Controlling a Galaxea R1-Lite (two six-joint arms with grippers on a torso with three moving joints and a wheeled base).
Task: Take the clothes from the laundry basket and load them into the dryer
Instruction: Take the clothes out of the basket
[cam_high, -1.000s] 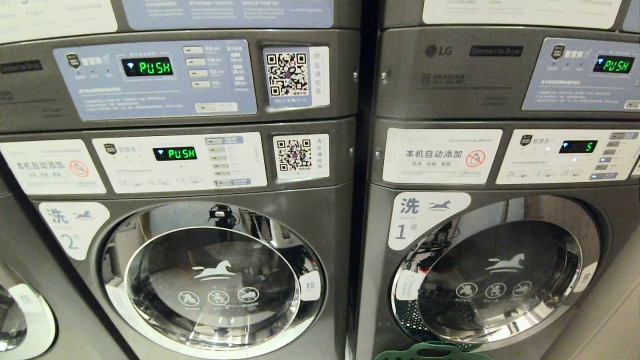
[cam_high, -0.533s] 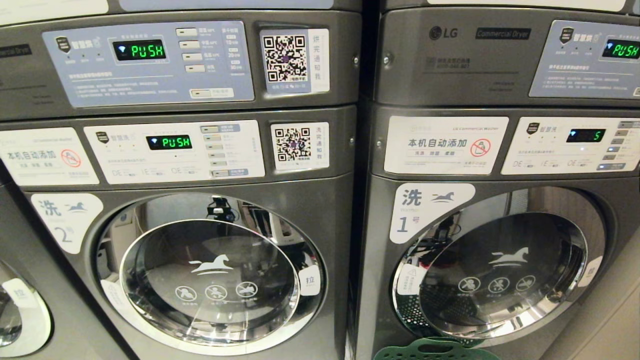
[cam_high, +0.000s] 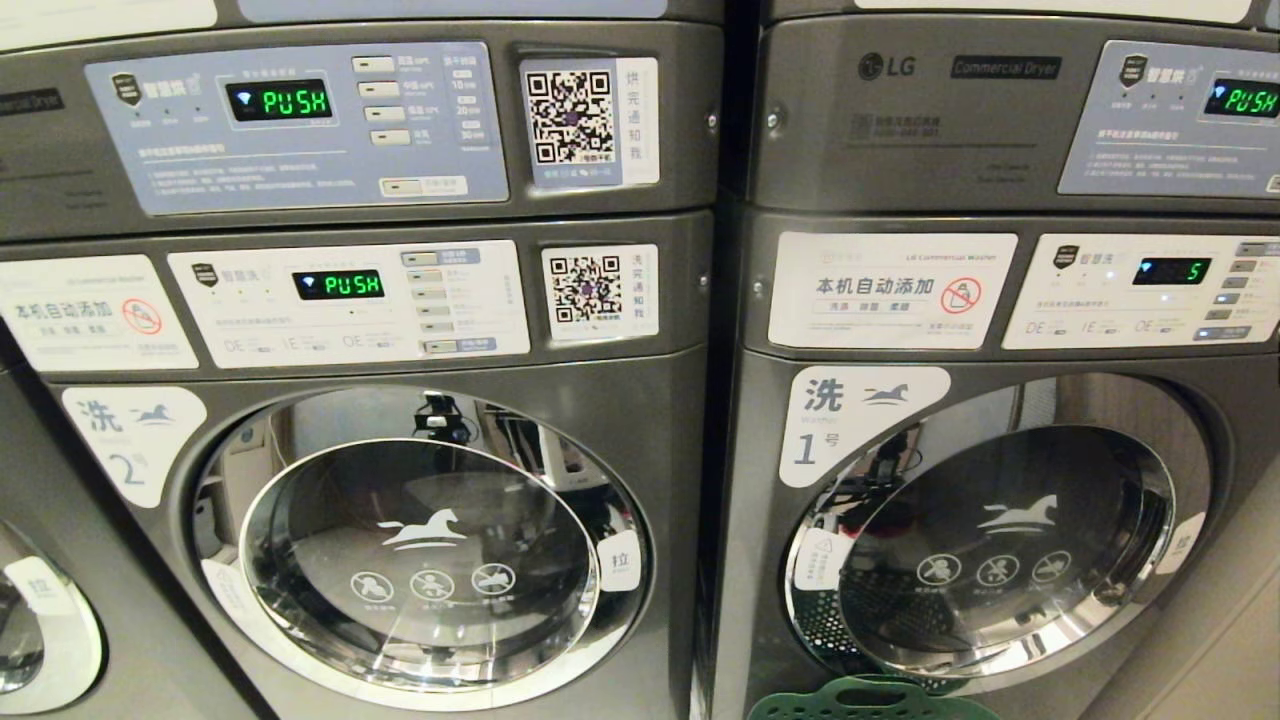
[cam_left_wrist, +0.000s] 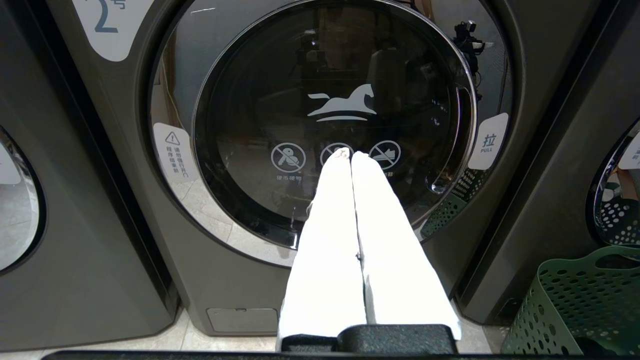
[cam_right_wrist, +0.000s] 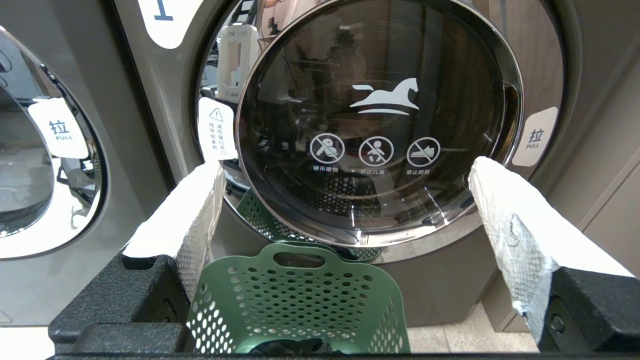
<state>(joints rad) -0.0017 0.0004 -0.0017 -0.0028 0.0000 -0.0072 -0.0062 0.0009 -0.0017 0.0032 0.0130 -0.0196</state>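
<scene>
The right gripper (cam_right_wrist: 345, 200) is hanging with its jaws spread wide and empty, the green laundry basket (cam_right_wrist: 300, 295) sitting just below and between them before machine 1's shut door (cam_right_wrist: 380, 120). The left gripper (cam_left_wrist: 350, 157), jaws pressed together, is idling. Judged: nothing is picked yet; next, reach down into the basket.

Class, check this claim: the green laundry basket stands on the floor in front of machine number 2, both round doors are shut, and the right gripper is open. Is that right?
One detail is wrong. The green laundry basket stands before machine number 1, not number 2; the head view shows its rim below that door. Both round doors are shut, and the right gripper is open.
</scene>
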